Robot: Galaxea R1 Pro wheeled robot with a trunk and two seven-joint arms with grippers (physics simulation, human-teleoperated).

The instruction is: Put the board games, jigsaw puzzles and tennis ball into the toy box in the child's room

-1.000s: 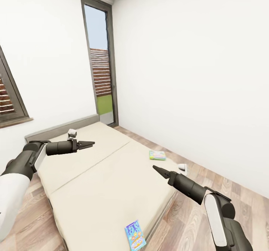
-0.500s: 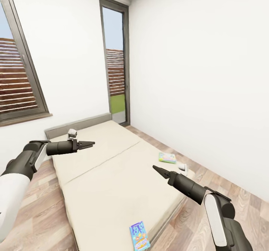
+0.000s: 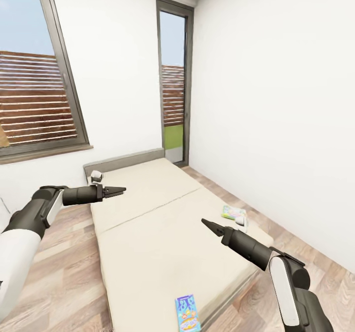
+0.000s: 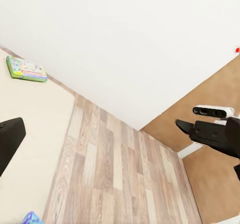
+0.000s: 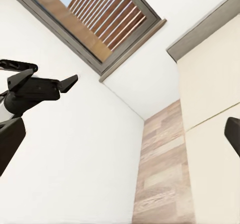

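Two board games lie on the cream bed [image 3: 162, 223]. A blue one [image 3: 187, 313] rests at the bed's near edge and a green one [image 3: 231, 212] at its right edge, beside a small white object [image 3: 241, 219]. The left wrist view has the green game [image 4: 27, 69] and a corner of the blue one [image 4: 31, 218]. My left gripper [image 3: 118, 190] hangs over the bed's left side, my right gripper [image 3: 209, 225] over its middle. Both are open and hold nothing. The wrist views show each gripper's fingers [image 4: 10, 139] [image 5: 10, 139] far apart. The table, toy box, puzzles and ball are out of view.
Wood floor [image 3: 64, 263] runs along both sides of the bed. A large window [image 3: 34, 95] is on the left wall and a tall narrow window [image 3: 173, 80] in the far corner. A white wall [image 3: 276, 125] closes the right side.
The head camera has swung left: bed, games and tall window have shifted right in the picture and the large left window has come into view. Both arms keep their pose.
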